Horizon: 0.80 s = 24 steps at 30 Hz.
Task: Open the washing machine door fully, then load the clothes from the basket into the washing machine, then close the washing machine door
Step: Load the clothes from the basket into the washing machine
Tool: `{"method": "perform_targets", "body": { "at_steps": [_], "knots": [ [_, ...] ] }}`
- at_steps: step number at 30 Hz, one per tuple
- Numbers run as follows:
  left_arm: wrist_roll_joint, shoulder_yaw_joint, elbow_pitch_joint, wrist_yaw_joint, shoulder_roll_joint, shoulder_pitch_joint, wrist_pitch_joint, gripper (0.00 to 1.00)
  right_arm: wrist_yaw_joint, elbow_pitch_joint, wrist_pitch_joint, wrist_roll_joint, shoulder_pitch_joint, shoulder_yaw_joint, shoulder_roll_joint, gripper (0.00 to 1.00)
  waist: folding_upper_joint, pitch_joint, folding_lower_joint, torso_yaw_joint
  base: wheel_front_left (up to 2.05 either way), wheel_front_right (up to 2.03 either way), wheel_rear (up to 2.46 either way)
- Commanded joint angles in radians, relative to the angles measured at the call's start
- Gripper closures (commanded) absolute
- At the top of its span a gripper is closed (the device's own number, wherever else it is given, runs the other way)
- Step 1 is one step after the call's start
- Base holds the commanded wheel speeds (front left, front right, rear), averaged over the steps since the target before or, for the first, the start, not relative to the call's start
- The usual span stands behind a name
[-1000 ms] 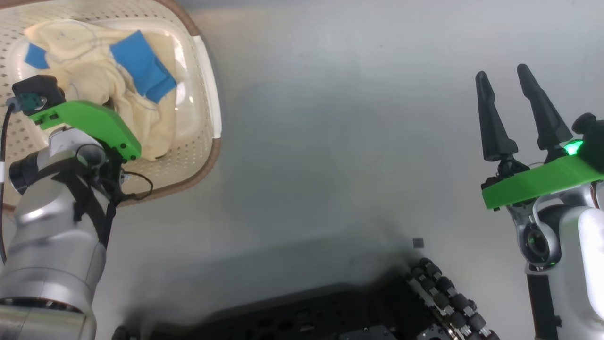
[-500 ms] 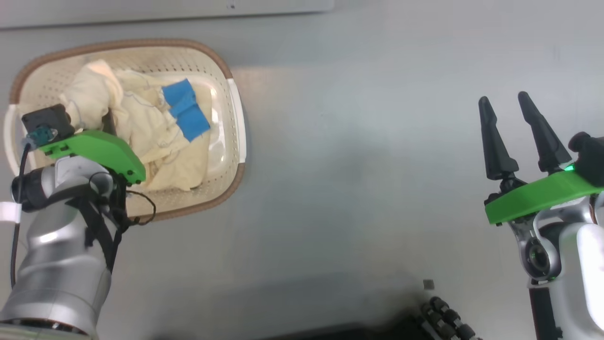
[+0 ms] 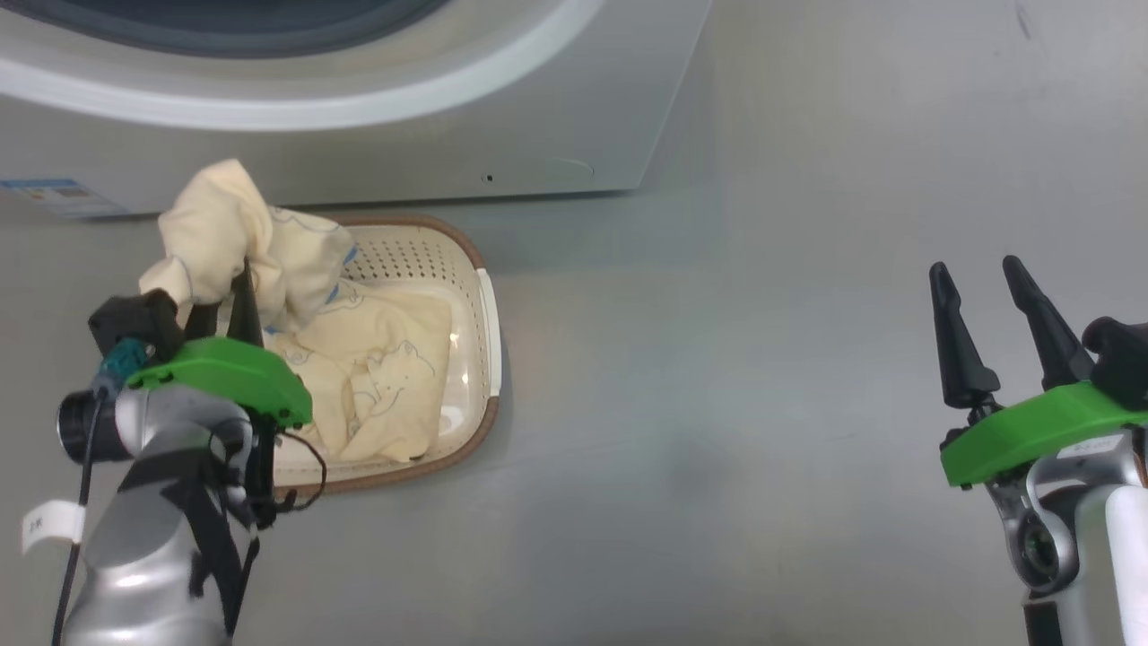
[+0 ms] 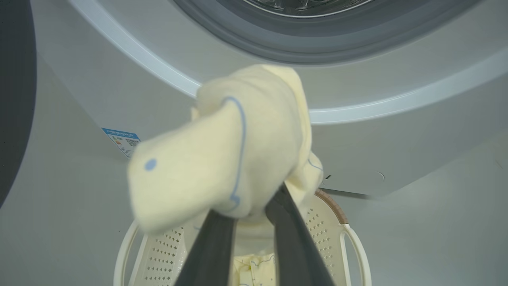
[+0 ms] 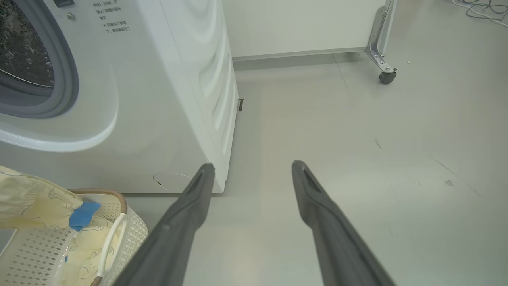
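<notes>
One washing machine (image 3: 377, 144) stands on the floor (image 3: 717, 404), and its steel drum (image 5: 24, 39) can be seen through the round mouth. One basket (image 3: 485, 309) sits on the floor just in front of the machine's foot. I count two pieces of the clothes (image 3: 220, 224). One is bunched up above the basket's rim, pinched by the left gripper (image 4: 252, 200), whose two fingers (image 4: 210, 246) are nearly closed on it. The other lies in the basket. The right gripper (image 3: 975, 265) hangs well off to the side over the floor, its two fingers spread wide and holding nothing.
</notes>
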Motion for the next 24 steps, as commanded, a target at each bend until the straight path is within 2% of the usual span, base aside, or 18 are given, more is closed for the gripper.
{"method": "perform_targets", "body": {
  "at_steps": [1,4,12,24],
  "knots": [
    [0.016,0.039,-0.081,0.010,0.047,0.059,-0.014,1.00,0.000,-0.032,0.009,-0.014,0.017,0.015,-0.014,0.00,-0.0001,-0.095,0.0001,0.014,0.00,0.00,0.00],
    [0.033,0.053,-0.192,0.025,0.051,0.173,-0.014,1.00,0.000,-0.043,0.025,-0.040,0.044,0.015,-0.014,0.00,-0.0001,-0.175,0.0001,0.024,0.00,0.00,0.00],
    [0.046,0.052,-0.354,0.059,0.059,0.341,-0.012,1.00,0.000,-0.068,0.048,-0.087,0.092,0.011,-0.014,0.00,-0.0001,-0.298,0.0001,0.049,0.00,0.00,0.00],
    [0.049,0.020,-0.583,0.107,0.082,0.530,0.080,1.00,0.000,-0.112,0.065,-0.117,0.154,0.052,-0.014,0.00,-0.0001,-0.434,0.0001,0.073,0.00,0.00,0.00]
  ]
}}
